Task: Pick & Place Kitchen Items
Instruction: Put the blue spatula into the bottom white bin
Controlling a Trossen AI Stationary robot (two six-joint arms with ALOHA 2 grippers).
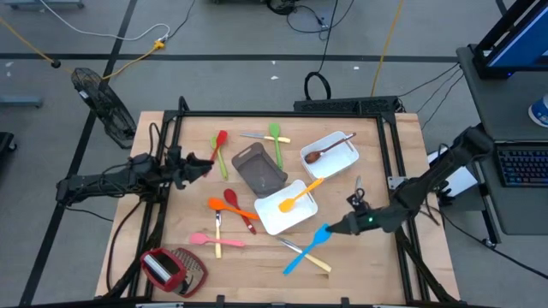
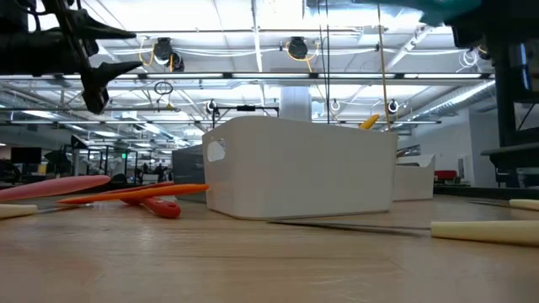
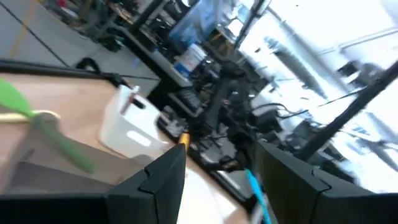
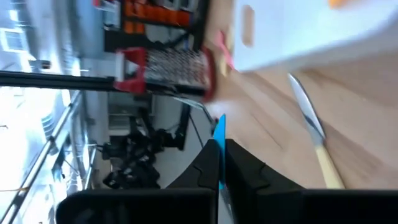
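The right gripper (image 1: 332, 228), jaws pinched on the head of the long blue plastic spatula (image 1: 310, 245), holds it near the table's front edge; its handle slants away, toward that edge. The white rectangular tray (image 1: 276, 218) sits just beside. The left gripper (image 1: 205, 164) waits, spread.

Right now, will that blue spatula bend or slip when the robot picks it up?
Probably stiff: the blue spatula looks straight. The right gripper is shut on its thin head end, so it might swing. It looks light.
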